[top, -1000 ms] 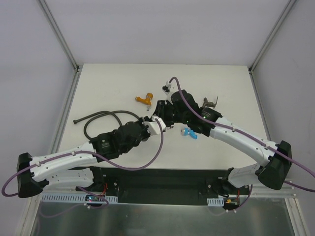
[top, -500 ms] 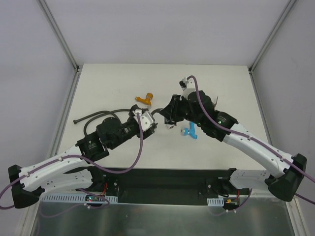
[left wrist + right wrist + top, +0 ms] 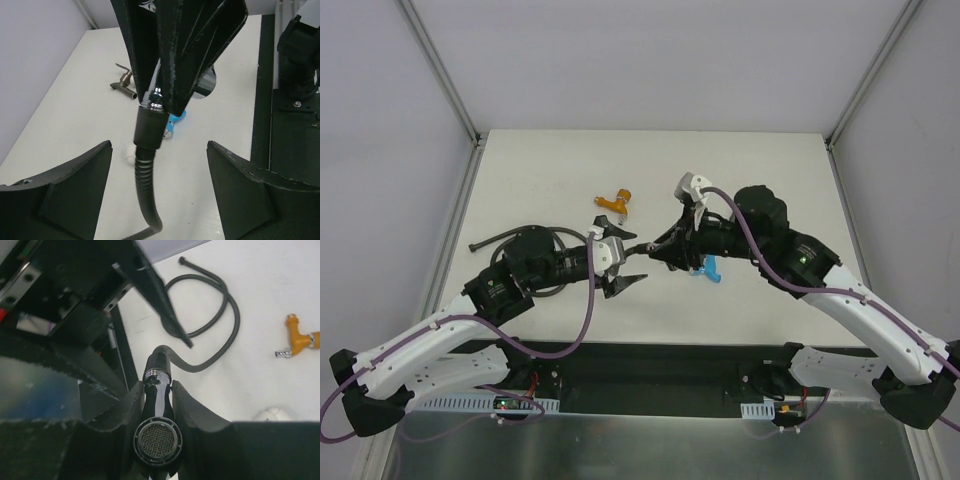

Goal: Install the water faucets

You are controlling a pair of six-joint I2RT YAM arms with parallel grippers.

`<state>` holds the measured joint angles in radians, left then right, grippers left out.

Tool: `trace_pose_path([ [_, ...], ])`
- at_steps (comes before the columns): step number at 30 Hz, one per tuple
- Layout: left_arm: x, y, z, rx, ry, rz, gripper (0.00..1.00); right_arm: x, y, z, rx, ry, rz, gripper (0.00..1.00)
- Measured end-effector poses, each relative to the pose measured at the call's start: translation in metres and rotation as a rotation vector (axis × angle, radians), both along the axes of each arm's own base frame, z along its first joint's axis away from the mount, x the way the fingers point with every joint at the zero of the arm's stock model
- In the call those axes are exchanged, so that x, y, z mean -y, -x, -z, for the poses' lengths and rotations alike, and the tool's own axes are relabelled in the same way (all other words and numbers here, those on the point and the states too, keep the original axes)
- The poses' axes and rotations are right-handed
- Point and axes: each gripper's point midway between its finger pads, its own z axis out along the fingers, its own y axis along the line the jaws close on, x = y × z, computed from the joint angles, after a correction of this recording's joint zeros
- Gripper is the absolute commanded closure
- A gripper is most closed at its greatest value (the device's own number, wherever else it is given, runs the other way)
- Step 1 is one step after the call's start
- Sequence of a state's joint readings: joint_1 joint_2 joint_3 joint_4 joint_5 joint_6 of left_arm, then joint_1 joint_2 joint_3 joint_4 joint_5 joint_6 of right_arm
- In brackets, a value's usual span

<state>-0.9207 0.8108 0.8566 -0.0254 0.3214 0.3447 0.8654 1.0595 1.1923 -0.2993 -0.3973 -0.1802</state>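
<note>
My right gripper [image 3: 159, 386] is shut on the shiny chrome faucet [image 3: 159, 412], its mesh outlet facing the camera. The black hose [image 3: 220, 347] joins the faucet's threaded end. My left gripper [image 3: 159, 145] stands open, its fingers [image 3: 75, 172] wide either side of the hose [image 3: 144, 172] without touching it. From above, the left gripper [image 3: 626, 261] faces the right gripper [image 3: 656, 247] at mid-table. The orange-brass faucet [image 3: 615, 203] lies behind them, the blue faucet [image 3: 709, 268] under the right arm. The dark grey-brown faucet [image 3: 123, 83] lies farther off.
The hose [image 3: 525, 243] coils on the table's left half beneath the left arm. A small white elbow fitting [image 3: 130, 152] lies beside the hose end, and a white fitting [image 3: 272, 414] shows in the right wrist view. The table's edge [image 3: 650, 343] runs close in front.
My left gripper has opened, let go of the hose end and risen. The right arm has swung right and turned, still holding the chrome faucet.
</note>
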Motion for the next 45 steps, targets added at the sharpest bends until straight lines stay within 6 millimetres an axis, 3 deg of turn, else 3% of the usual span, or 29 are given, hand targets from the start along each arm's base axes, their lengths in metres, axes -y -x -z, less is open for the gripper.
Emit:
trace_pose_path([
  [8,0.002,0.013,-0.001,-0.026,-0.005,0.076,0.28,-0.001,0.038,-0.002,0.081,0.038,-0.279,0.98],
  [13,0.008,0.02,0.001,-0.066,-0.009,0.133,0.32,-0.004,0.052,0.006,0.091,0.068,-0.383,0.98],
  [19,0.025,0.031,0.018,-0.179,-0.043,0.235,0.43,-0.007,0.061,0.013,0.107,0.108,-0.454,0.98],
  [23,0.029,0.04,0.028,-0.242,-0.067,0.282,0.62,-0.007,0.062,0.018,0.12,0.132,-0.472,0.98],
  [24,0.029,0.042,0.029,-0.254,-0.071,0.294,0.73,-0.007,0.061,0.018,0.126,0.136,-0.474,0.98],
  [29,0.029,0.047,0.031,-0.292,-0.079,0.309,1.0,-0.006,0.055,0.018,0.154,0.158,-0.454,0.98],
  [37,0.026,0.042,0.041,-0.318,-0.115,0.265,1.0,-0.01,0.049,0.027,0.101,0.19,-0.41,0.98],
  [45,0.008,0.013,0.066,-0.313,-0.215,0.064,1.0,-0.029,0.025,0.047,-0.058,0.219,-0.256,0.98],
])
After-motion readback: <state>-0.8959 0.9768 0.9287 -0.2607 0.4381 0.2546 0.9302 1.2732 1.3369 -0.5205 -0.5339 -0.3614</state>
